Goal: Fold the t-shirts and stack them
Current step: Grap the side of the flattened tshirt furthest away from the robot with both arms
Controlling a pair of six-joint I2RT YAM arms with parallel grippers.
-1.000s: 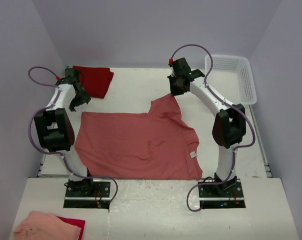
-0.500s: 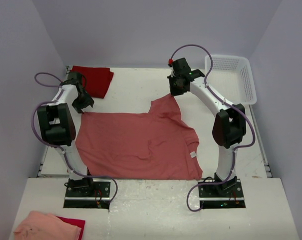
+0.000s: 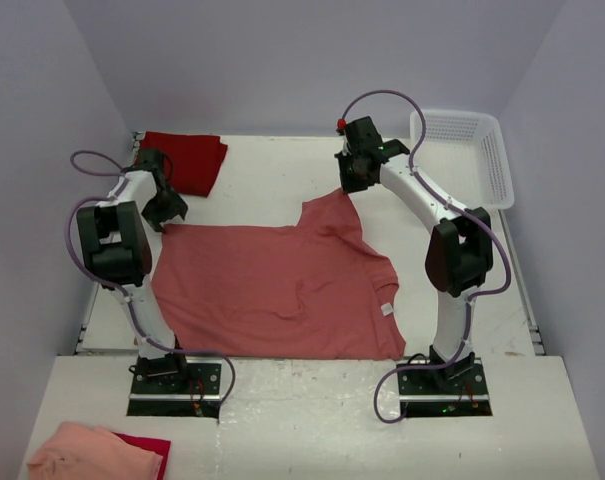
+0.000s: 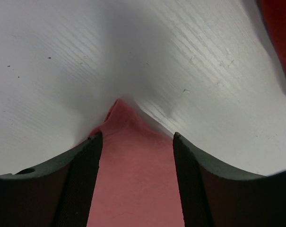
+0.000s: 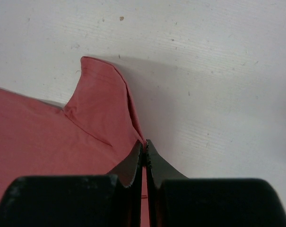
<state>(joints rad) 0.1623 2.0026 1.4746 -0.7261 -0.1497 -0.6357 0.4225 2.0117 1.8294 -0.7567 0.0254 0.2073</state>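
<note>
Lying spread nearly flat across the middle of the worktop [image 3: 272, 165], the salmon t-shirt [image 3: 282, 290] sits between the two arms. Its small white label [image 3: 387, 310] is toward the right edge. The crimson t-shirt [image 3: 187, 158] rests folded at the far left corner, apart from it.

The right fingers [image 5: 128, 170] are pressed together, pinching the edge of a sleeve-like flap at the far side of the salmon cloth. The left fingers [image 4: 79, 184] stand spread, straddling the far left corner of that shirt without gripping it.

This fabric looks thin, light and limp. It will likely sag and crease between any two held points, and drag on the surface rather than slide as one piece. The corner point between the left fingers seems the sensible hold. A bite well in from the hem would help keep so little cloth from slipping out.
</note>
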